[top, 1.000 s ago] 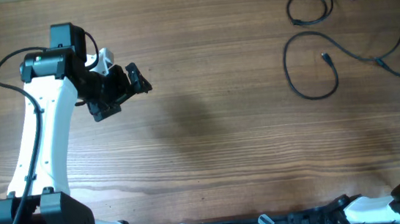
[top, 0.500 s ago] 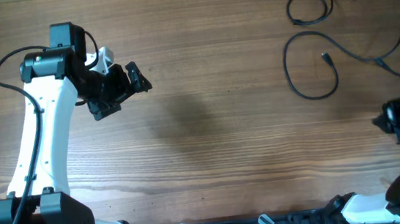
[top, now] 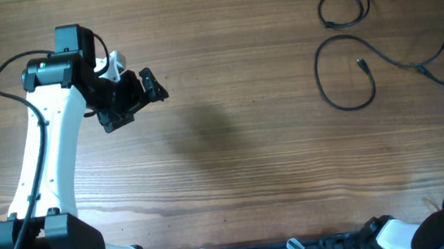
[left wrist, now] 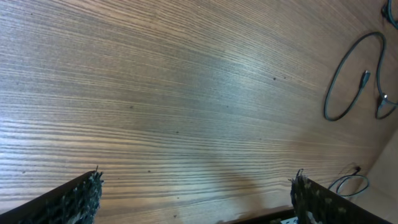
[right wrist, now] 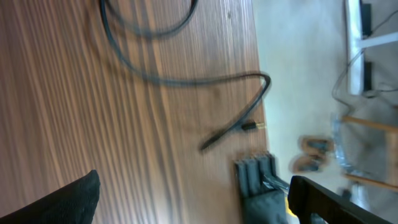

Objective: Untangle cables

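L pincer (top: 133,96) hung over bare desk (top: 249,146), left side. Jaws were spread wide, nothing betw. them. Wrist view showed only wood grain ahead of its fingers (left wrist: 81,199), with a cord loop far off at upper right.

The cables (top: 319,72) lay loose on desk's far-right corner, well apart from L pincer. One cord made an open loop w/ its plug end inside. Another curled above it, nearer the back edge.

R pincer (right wrist: 194,180) was released, fingers wide, empty, over the desk's right edge. A cord end w/ small gold-tipped plug (right wrist: 249,126) lay just ahead, near that edge. A black ribbed block (right wrist: 255,180) sat at the edge, too blurred to ID.
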Controlling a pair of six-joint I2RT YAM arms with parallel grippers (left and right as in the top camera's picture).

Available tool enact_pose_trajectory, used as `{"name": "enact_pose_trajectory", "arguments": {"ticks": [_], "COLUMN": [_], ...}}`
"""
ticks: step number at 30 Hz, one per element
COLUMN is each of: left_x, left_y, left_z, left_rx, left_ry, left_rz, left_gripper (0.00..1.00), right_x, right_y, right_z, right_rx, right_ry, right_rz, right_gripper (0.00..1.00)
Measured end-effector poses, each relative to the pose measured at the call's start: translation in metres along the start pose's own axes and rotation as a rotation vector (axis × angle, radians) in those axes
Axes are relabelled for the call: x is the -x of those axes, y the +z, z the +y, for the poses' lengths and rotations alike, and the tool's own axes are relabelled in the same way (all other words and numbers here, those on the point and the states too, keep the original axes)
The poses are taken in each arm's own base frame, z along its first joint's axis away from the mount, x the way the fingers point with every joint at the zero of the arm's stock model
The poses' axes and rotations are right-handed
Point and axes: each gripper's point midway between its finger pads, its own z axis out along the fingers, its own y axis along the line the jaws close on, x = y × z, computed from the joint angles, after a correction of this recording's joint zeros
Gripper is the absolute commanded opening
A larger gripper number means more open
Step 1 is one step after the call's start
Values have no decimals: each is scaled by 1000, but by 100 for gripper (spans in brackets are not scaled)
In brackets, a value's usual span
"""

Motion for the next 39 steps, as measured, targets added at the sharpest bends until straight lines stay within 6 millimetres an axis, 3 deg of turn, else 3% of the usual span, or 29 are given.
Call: {"name": "enact_pose_trajectory", "arguments": {"ticks": [2,3,6,11,12,14,17,18,19,24,28,30,34,37,39], "left_x": [0,0,0,1,1,1,1,1,2,5,5,5,5,5,5], "left_y": [0,0,0,0,0,0,0,0,0,0,0,0,0,0,0], "left_z": [0,0,2,3,3,3,3,3,3,2,2,1,1,2,1], "left_rx": [1,3,11,17,17,17,17,17,16,12,12,11,11,12,11], "left_ry": [0,0,0,0,0,1,1,1,2,8,8,8,8,8,8], "left_rz": [0,-1,-3,-6,-6,-7,-7,-7,-9,-22,-22,-23,-23,-22,-23], "left_gripper": [100,100,100,100,100,100,100,100,100,100,100,100,100,100,100], "right_x": [-6,-8,-4,-6,-8,-15,-22,-23,-24,-38,-64,-84,-143,-169,-173], "right_y": [25,47,77,104,106,114,125,126,126,118,88,66,22,9,8], "right_z": [-6,-9,-11,-14,-13,-9,-4,0,5,44,84,102,135,142,145], "right_rx": [-42,-57,-35,-50,-52,-60,-60,-43,-21,199,422,518,647,642,634], "right_ry": [48,92,158,165,160,139,129,123,129,52,-70,-139,-339,-419,-408], "right_rz": [11,13,17,96,109,146,178,187,193,307,438,493,589,595,588], "right_gripper": [100,100,93,91,85,59,29,10,4,4,4,4,4,4,4]}}
